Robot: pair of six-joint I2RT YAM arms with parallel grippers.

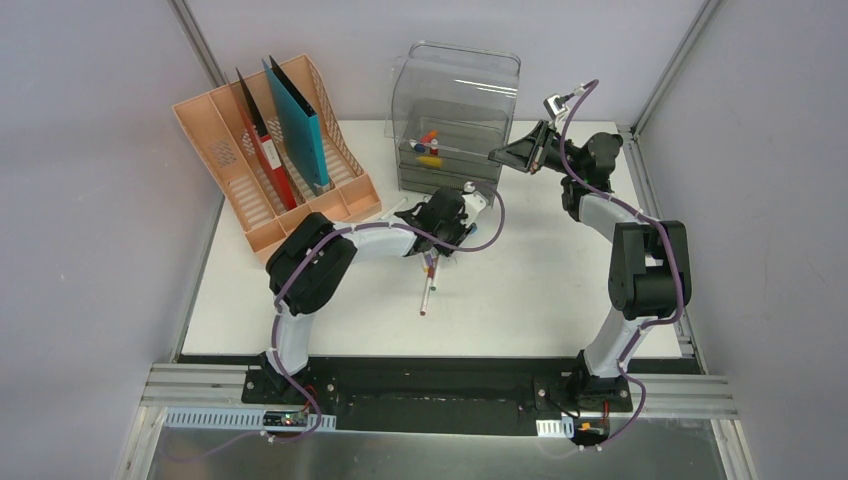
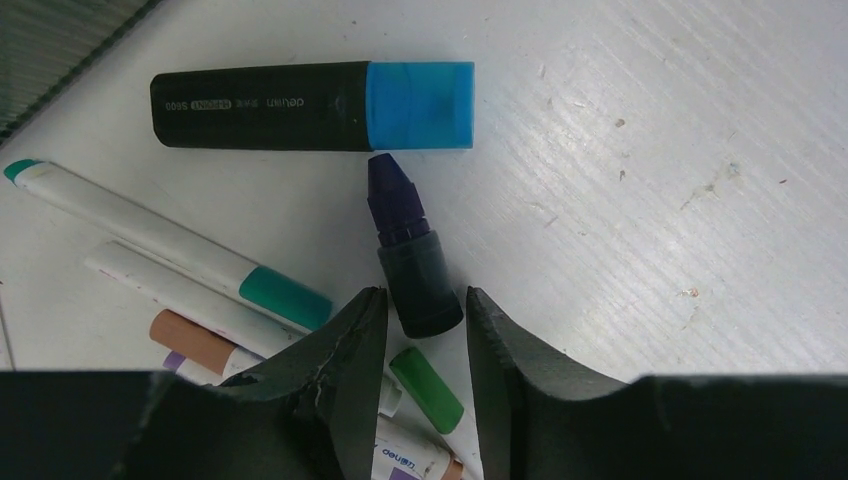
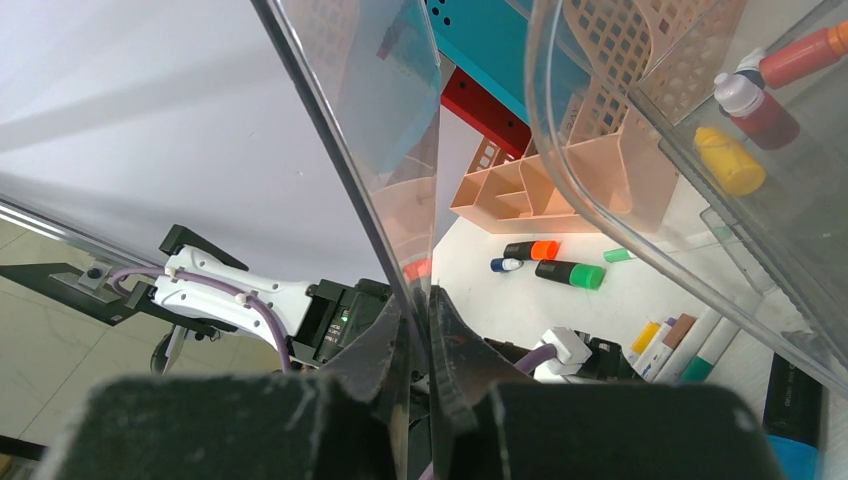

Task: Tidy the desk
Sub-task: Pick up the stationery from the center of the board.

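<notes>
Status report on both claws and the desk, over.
Left claw open, straddling small dark bottle. Right claw shut on clear drawer box wall. Desk cluttered. Blue-capped highlighter and pens crowd the bottle.

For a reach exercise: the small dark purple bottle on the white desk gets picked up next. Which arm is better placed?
Left. The left gripper straddles the small dark purple bottle, a finger each side. The right gripper is shut on a wall of the clear grey plastic drawer box.

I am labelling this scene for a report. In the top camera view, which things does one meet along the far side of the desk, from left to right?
red folder → teal folder → clear drawer box → right gripper
</notes>
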